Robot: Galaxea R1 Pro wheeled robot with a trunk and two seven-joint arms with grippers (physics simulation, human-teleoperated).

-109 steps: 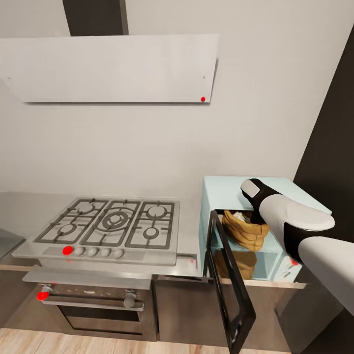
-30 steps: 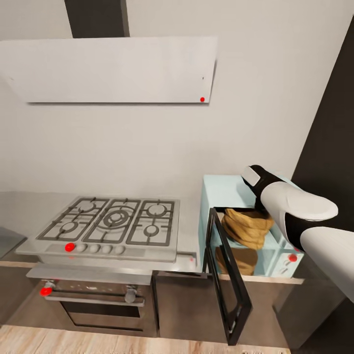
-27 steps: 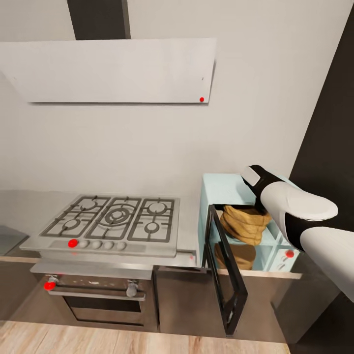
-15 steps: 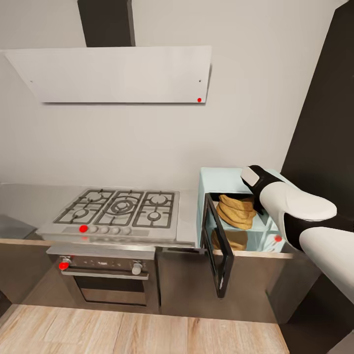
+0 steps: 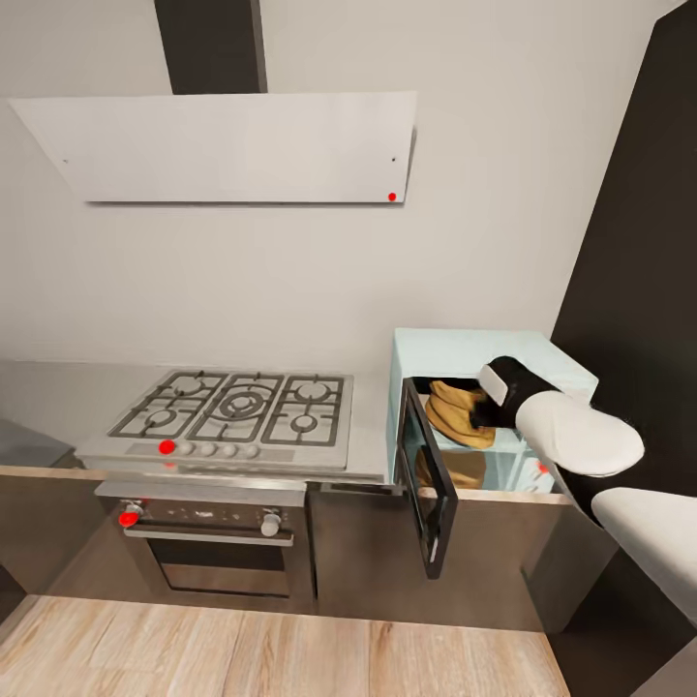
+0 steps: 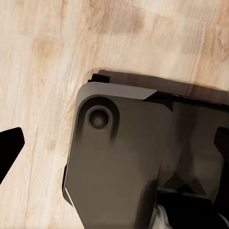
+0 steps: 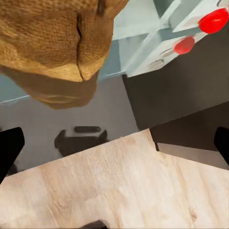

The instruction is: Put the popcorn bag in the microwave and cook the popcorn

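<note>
**Inspector:** Now, report the load. Where is your popcorn bag [image 5: 457, 411]?

**Assistant:** You have it in the mouth of the microwave [image 5: 426, 350], at about four o'clock in the head view, resting inside, with its reflection on the floor below. Your right arm [image 5: 566, 436] reaches in from the four o'clock side. The right wrist view shows the sack [image 7: 57, 43] close above the camera.

**Inspector:** Fingers?

**Assistant:** You have let go of the bag; the right fingers show at both edges of the wrist view, wide open. The left fingers are wide open too; that wrist looks down on the wood floor [image 6: 43, 57] and the robot's dark base [image 6: 129, 162].

**Inspector:** Door?

**Assistant:** The door [image 5: 426, 484] stands swung out toward six o'clock, clear of your entry path. Likely next you leave the sack where it is and withdraw.
</note>
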